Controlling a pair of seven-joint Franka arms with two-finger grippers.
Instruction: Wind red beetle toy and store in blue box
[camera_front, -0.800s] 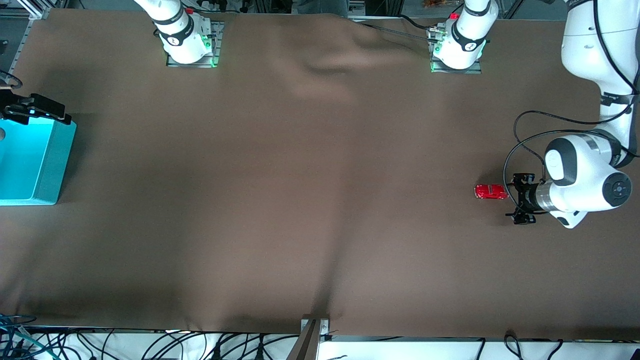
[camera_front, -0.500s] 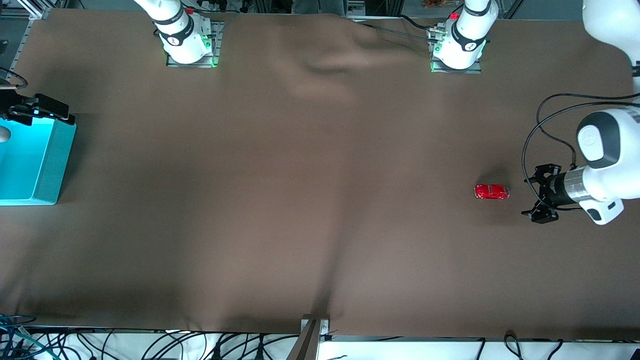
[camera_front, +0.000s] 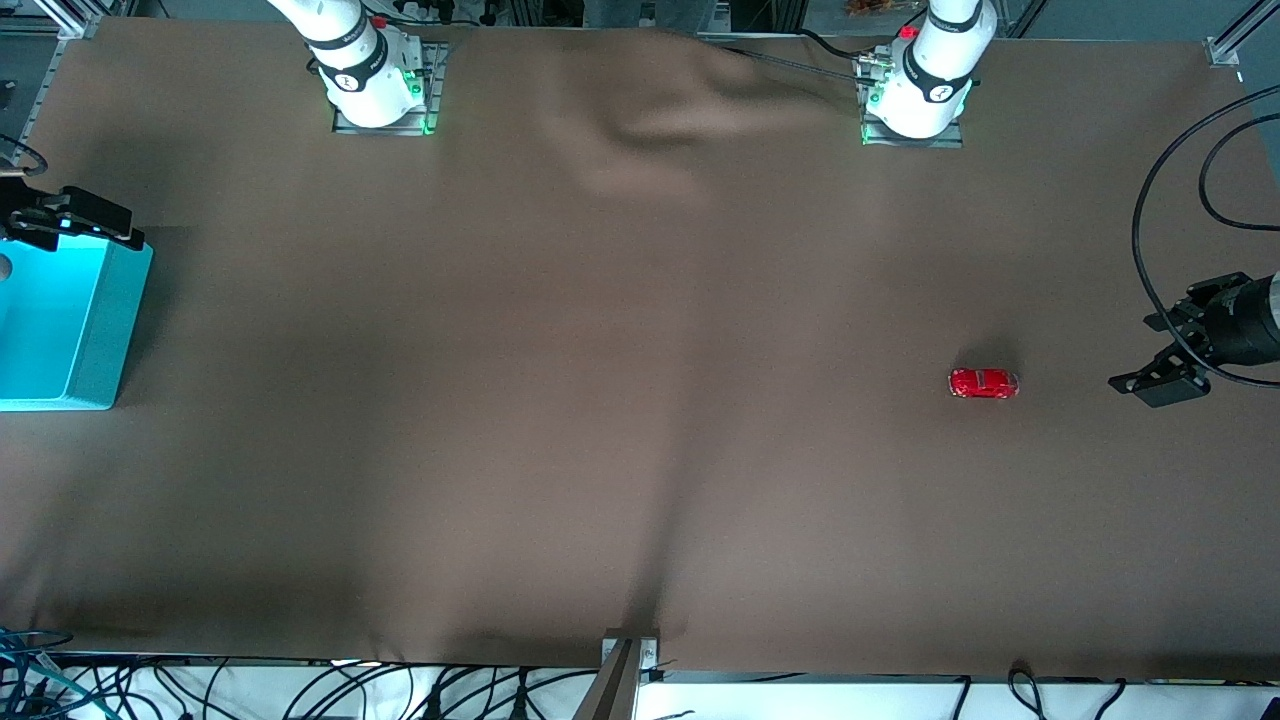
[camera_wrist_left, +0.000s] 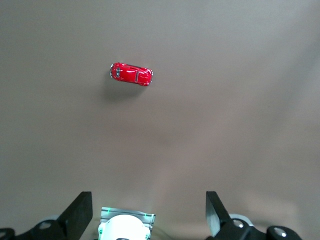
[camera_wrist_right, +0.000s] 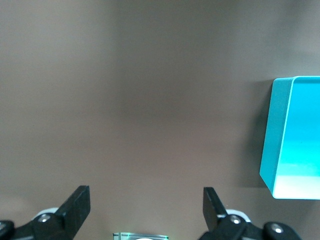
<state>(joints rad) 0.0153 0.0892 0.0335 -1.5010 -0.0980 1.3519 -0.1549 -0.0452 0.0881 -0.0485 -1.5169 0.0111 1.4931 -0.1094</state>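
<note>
The red beetle toy stands alone on the brown cloth toward the left arm's end of the table. It also shows in the left wrist view. My left gripper is open and empty, up in the air beside the toy toward the table's end, well apart from it; its jaws stand wide in its own view. The blue box sits at the right arm's end of the table and shows in the right wrist view. My right gripper is open and empty over the cloth beside the box.
The brown cloth covers the table, with a raised wrinkle between the two arm bases. A black cable loops off the left arm. A metal bracket sits at the table edge nearest the front camera.
My left gripper has pulled away from the red toy toward the left arm's end of the table, and most of that arm has left the front view. The toy has not moved.
</note>
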